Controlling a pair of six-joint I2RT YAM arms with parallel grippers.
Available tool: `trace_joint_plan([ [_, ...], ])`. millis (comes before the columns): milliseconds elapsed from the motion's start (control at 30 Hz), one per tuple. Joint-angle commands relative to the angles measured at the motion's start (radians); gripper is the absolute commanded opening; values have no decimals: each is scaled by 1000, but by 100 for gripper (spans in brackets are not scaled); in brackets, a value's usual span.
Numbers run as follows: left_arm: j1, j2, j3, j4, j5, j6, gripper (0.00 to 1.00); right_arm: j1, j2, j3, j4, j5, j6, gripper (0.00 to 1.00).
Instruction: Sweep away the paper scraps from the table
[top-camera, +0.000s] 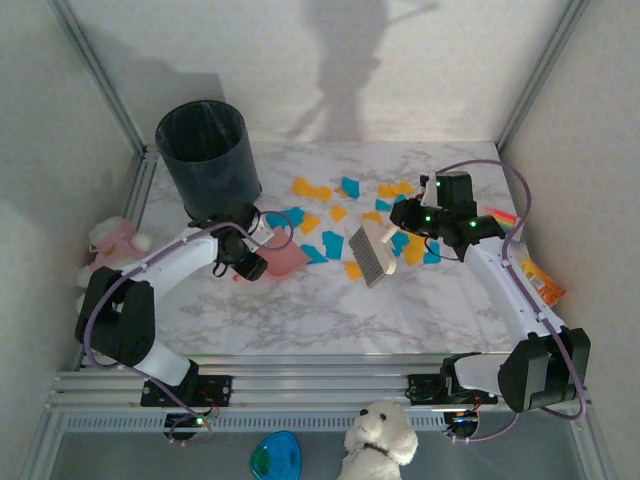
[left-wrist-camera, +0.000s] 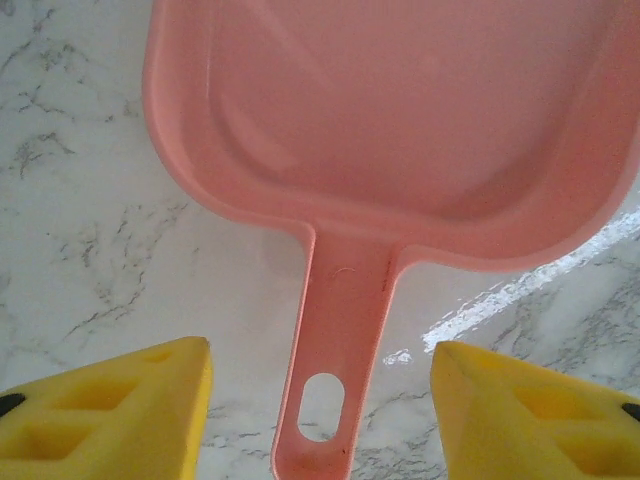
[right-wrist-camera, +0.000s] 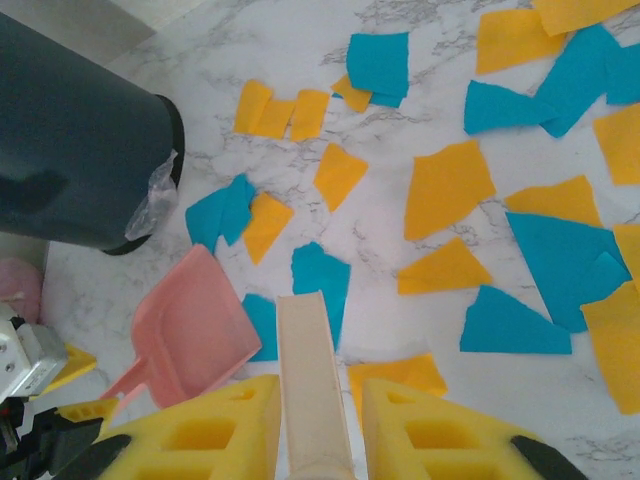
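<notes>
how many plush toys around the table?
2. One pink-and-white plush toy left of the table; one white plush toy beyond its near edge. Others may be hidden.

Both were built alike: the left arm (top-camera: 172, 260) and the right arm (top-camera: 505, 285) had smooth white tubular links joined by chunky black housings. A thin lilac cable (top-camera: 522, 190) looped loosely along each, from the black base mounts (top-camera: 190, 390) up towards the wrist. Small green lights (top-camera: 427, 215) glowed on the right arm's black wrist block. The left gripper (left-wrist-camera: 320, 365) and right gripper (right-wrist-camera: 320, 395) carried bright yellow fingers (left-wrist-camera: 110, 410), blocky, with moulded rectangular hollows and black outer ends.
</notes>
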Motion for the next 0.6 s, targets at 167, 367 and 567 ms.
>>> trace_joint_plan([
  [167, 7, 49, -18, 1, -22, 49, 57, -8, 6, 43, -3, 6, -4, 0],
  [367, 7, 82, -12, 4, -39, 50, 55, -11, 11, 43, -13, 6, -8, 0],
  [567, 7, 122, -14, 1, -30, 49, 47, -11, 9, 39, -17, 11, -9, 0],
])
